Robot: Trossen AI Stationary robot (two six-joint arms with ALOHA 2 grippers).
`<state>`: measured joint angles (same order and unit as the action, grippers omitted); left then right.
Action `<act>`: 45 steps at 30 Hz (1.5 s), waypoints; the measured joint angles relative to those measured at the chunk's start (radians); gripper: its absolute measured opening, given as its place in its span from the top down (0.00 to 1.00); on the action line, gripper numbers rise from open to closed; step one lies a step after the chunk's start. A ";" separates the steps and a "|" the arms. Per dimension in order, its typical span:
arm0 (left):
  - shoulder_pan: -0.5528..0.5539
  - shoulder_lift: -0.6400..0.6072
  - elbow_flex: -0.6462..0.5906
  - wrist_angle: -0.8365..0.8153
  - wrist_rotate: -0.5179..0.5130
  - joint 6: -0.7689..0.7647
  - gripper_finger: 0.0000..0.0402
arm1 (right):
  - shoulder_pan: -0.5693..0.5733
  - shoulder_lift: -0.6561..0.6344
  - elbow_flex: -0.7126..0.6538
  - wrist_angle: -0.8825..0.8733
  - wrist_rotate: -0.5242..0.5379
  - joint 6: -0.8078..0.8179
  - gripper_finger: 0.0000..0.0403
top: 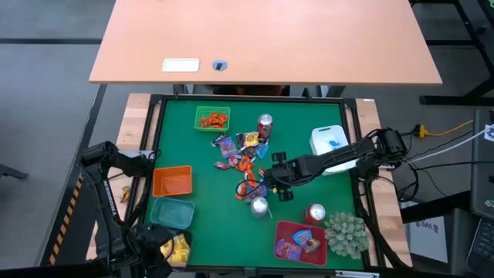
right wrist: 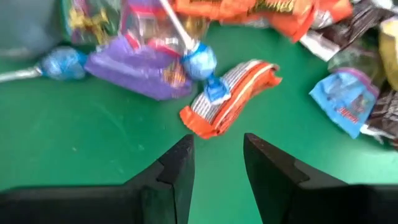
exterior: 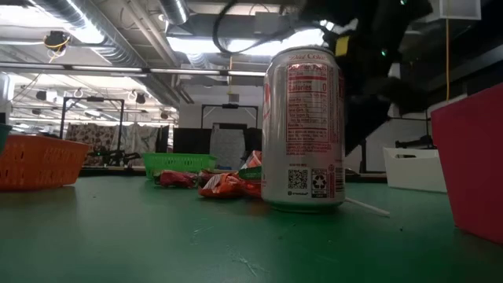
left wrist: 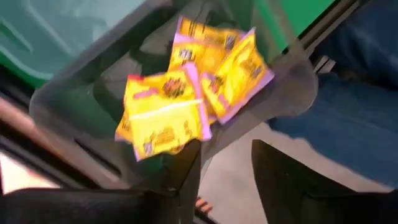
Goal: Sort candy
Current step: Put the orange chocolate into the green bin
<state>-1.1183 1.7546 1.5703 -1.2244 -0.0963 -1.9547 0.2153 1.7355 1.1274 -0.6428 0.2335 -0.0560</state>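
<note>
The candy pile lies on the green mat at the table's middle: orange-red, purple, blue and dark wrappers. My right gripper hangs open over the pile's near-right side. In the right wrist view its fingers stand just short of an orange-and-white striped wrapper, with a blue lollipop, a purple packet and a blue packet beyond. My left gripper is open at the table's near-left corner, over a clear bin holding yellow packets.
Three drink cans stand around the pile; the nearest fills the low view. A spiky plant sits near right. Bins ring the mat: green, orange, teal, white, red.
</note>
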 joint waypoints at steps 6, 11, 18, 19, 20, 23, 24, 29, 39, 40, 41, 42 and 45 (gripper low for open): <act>0.001 0.000 0.000 0.001 -0.084 0.001 0.63 | -0.008 0.001 -0.063 0.092 -0.002 0.001 0.66; 0.001 0.000 0.000 0.001 -0.101 0.001 0.62 | -0.039 0.001 -0.092 0.147 -0.017 0.023 0.66; 0.001 0.000 0.000 0.001 -0.103 0.001 0.62 | -0.102 0.001 -0.131 0.226 -0.081 0.106 0.66; 0.001 0.000 0.000 0.001 -0.104 0.001 0.62 | -0.110 0.001 -0.139 0.240 -0.106 0.107 0.66; 0.001 0.000 0.000 0.001 -0.106 0.001 0.62 | -0.118 0.001 -0.149 0.255 -0.129 0.108 0.66; 0.001 0.000 0.000 0.001 -0.125 0.001 0.62 | -0.133 0.001 -0.171 0.254 -0.152 0.111 0.66; 0.001 0.000 0.000 0.001 -0.131 0.002 0.62 | -0.134 0.001 -0.177 0.258 -0.154 0.115 0.66; 0.000 0.000 0.000 0.001 -0.148 0.002 0.62 | -0.131 0.001 -0.194 0.294 -0.157 0.116 0.71; 0.001 0.000 0.000 -0.017 -0.271 0.002 0.62 | -0.131 0.001 -0.195 0.333 -0.167 0.103 0.96; 0.001 0.000 0.000 -0.025 -0.275 0.002 0.62 | -0.131 0.001 -0.195 0.334 -0.167 0.103 0.95; 0.000 0.000 0.000 -0.029 -0.281 0.002 0.62 | -0.131 0.001 -0.195 0.333 -0.167 0.103 0.94; 0.000 0.000 0.000 -0.031 -0.287 0.002 0.62 | -0.131 0.001 -0.195 0.332 -0.167 0.103 0.94; 0.001 0.000 0.000 -0.059 -0.300 0.003 0.62 | -0.131 0.001 -0.195 0.332 -0.167 0.103 0.98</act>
<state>-1.1175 1.7546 1.5707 -1.2833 -0.3965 -1.9522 0.0845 1.7363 0.9321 -0.3111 0.0669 0.0471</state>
